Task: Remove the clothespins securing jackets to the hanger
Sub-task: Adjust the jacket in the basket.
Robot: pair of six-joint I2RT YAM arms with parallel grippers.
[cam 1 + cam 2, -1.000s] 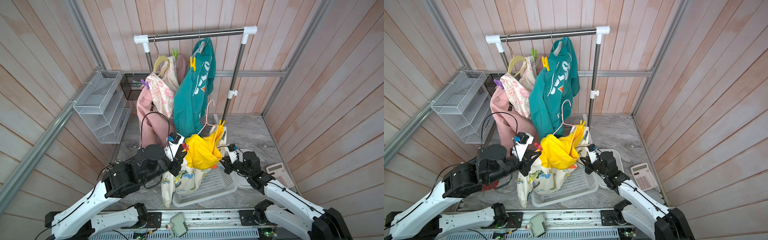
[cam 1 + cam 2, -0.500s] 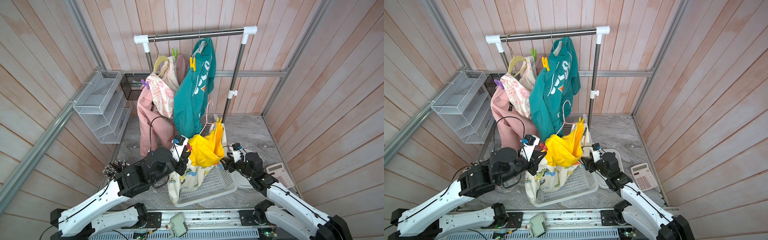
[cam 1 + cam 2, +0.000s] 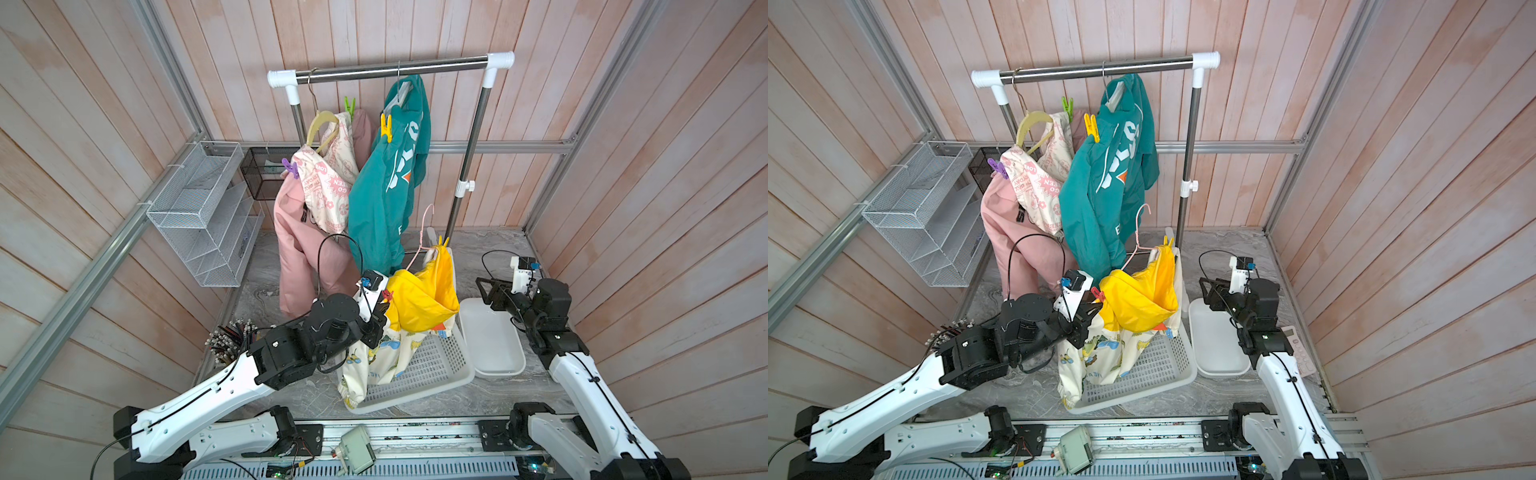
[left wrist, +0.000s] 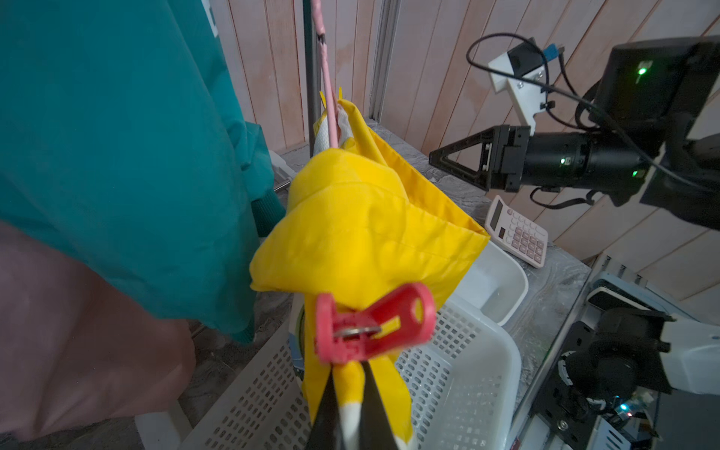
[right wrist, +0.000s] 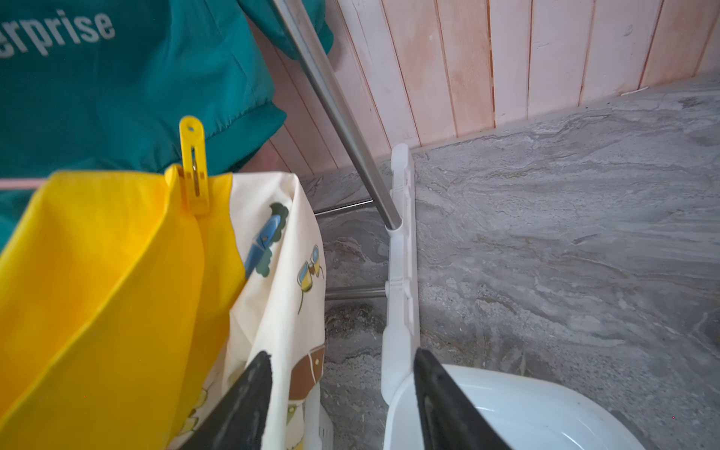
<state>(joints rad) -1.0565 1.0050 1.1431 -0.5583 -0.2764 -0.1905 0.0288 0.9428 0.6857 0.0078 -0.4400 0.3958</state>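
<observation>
Left gripper (image 4: 348,383) pressed together, pinching yellow jacket (image 4: 362,222) fabric just under red clothespin (image 4: 374,327). Right gripper (image 5: 342,354) spread, empty, above white tub (image 5: 506,409) rim. Yellow clothespin (image 5: 193,165) on jacket's top edge. Farther: teal jacket (image 3: 382,199), pink jacket (image 3: 299,249) hanging on rail (image 3: 390,68).

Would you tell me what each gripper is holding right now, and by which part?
The left gripper pinches the yellow jacket by its fabric right beside the red clothespin; the right gripper is open, holding nothing.
</observation>
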